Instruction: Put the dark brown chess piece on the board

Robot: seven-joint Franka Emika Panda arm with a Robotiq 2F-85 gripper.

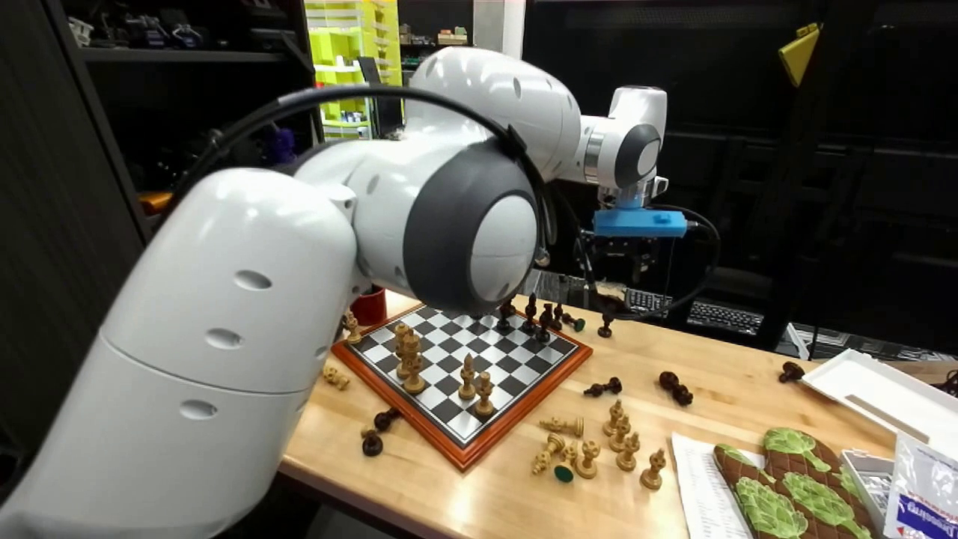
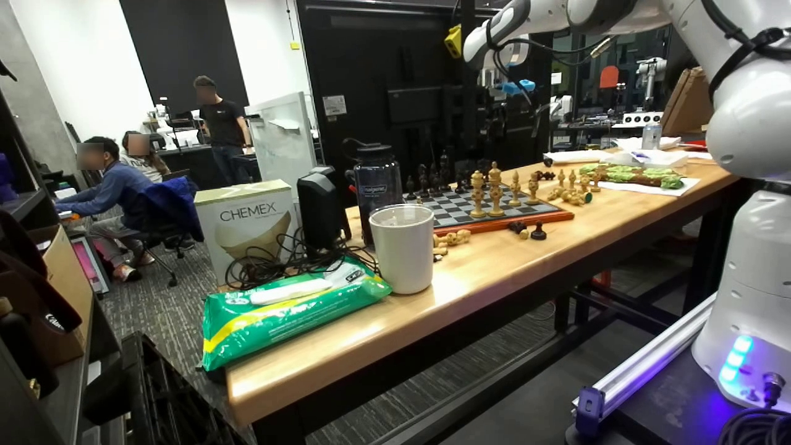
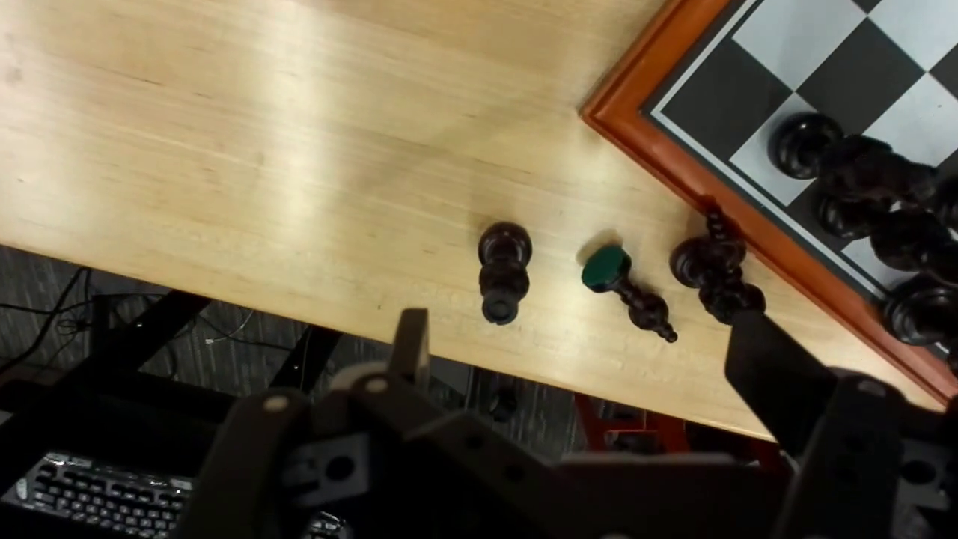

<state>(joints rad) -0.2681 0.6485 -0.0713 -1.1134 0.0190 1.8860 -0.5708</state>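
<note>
The white arm [image 1: 494, 97] reaches across the board [image 1: 456, 340] from the table's [image 1: 711, 367] near edge, bent at the elbow, its far end turned down so that the pincer [image 3: 578, 322] hangs above the far edge. Its fingers are spread wide, with nothing held between them. Below, close to that edge, a dark brown chess piece [image 3: 504, 262] stands upright, near a second dark piece [image 3: 648, 308] lying with its green underside showing; other dark pieces [image 3: 804, 142] are on the board and around it. Which one the task names, I cannot tell.

Light pieces [image 1: 587, 460] cluster beside the board, towards the table end where oven mitts [image 1: 793, 486] lie on paper [image 1: 697, 483] near a white tray [image 1: 861, 382]. At the opposite end, a green pack [image 2: 296, 315] lies by the near corner, a white cup [image 2: 401, 253] next to it. Past the far edge sits a keyboard [image 1: 730, 314]; across the room a man [image 2: 225, 127] stands and two people [image 2: 123, 182] sit.
</note>
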